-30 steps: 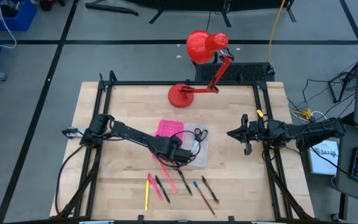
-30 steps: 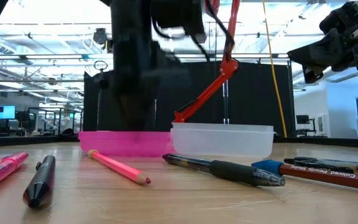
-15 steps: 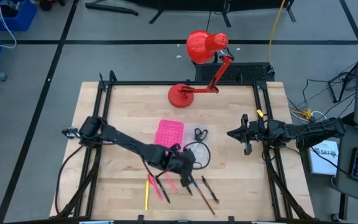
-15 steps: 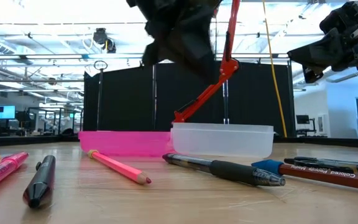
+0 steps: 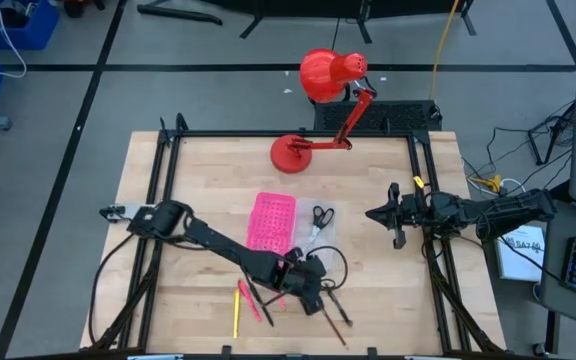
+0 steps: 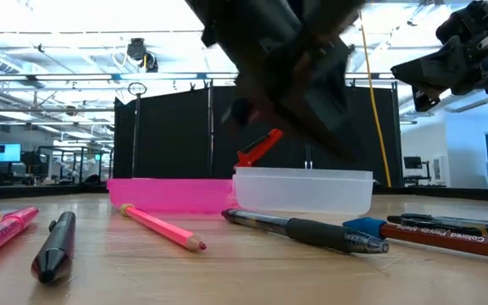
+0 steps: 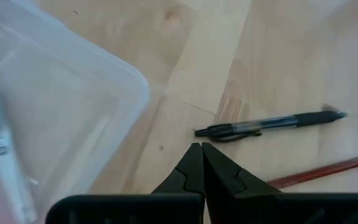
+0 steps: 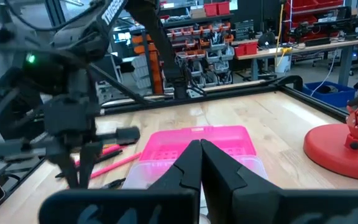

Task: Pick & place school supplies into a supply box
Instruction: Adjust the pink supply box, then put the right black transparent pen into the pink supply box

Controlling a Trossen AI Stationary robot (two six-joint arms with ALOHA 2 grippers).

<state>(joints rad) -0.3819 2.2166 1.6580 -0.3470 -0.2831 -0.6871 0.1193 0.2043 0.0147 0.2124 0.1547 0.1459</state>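
Observation:
The supply box lies mid-table, its pink perforated half (image 5: 272,221) joined to the clear tray (image 5: 318,238). Black-handled scissors (image 5: 318,217) lie in the clear tray. Pens and pencils lie on the wood near the near edge: a yellow one (image 5: 236,311), a pink one (image 5: 252,305), a black pen (image 7: 272,122) and a red-brown pencil (image 7: 328,169). My left gripper (image 5: 316,294) hovers shut above these pens, just nearer than the clear tray (image 7: 55,118), touching nothing. My right gripper (image 5: 372,213), shut, waits in the air by the table's right edge.
A red desk lamp has its base (image 5: 290,153) at the table's far side and its head (image 5: 326,73) beyond the edge. Black frame rails (image 5: 423,180) run along the table's sides. In the low view a pink pencil (image 6: 161,227) and a blue-tipped pen (image 6: 371,227) lie before the box.
My left gripper has swung from above the clear tray toward the table's near edge and somewhat to the right, ending over the row of pens. The scissors in the clear tray have stayed in view behind it. The right arm has kept still.

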